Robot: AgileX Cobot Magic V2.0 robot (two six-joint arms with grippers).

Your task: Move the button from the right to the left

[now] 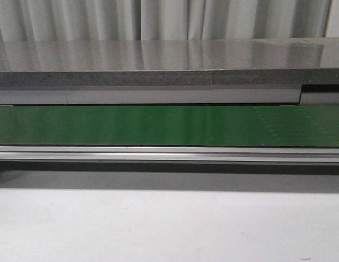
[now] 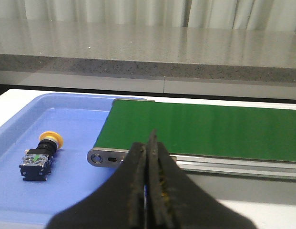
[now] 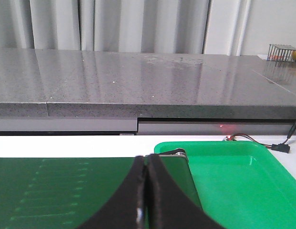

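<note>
1. Front view: a green conveyor belt [image 1: 169, 125] runs across the full width, framed by an aluminium rail [image 1: 169, 154] on its near side. White desk [image 1: 169, 224] surface lies in front of it. Behind it stands a grey stone-topped counter [image 1: 158, 57], with pale curtains [image 1: 158, 19] beyond. Neither arm nor the button shows in this view.

2. Left hand [image 2: 148, 143]: the two dark fingers are pressed together with no gap between them and nothing held. The hand sits above the near rail of the belt, close to the belt's end roller [image 2: 102, 157].

3. The button [image 2: 40, 153] lies on its side in a blue tray [image 2: 24, 200] at that end of the belt. Its yellow-orange cap points away from the camera; the black body, carrying a small green mark, is nearer. It is well apart from the left hand and untouched.

4. Right hand [image 3: 148, 167]: the fingers are likewise closed flat against each other, gripping nothing. The hand hangs over the opposite end of the belt.

5. A green tray [image 3: 243, 181] sits just beside that end of the belt. A red-and-black cable with a connector [image 3: 276, 144] lies on the desk past the tray's far rim. A wire basket [image 3: 283, 52] stands on the counter.
</note>
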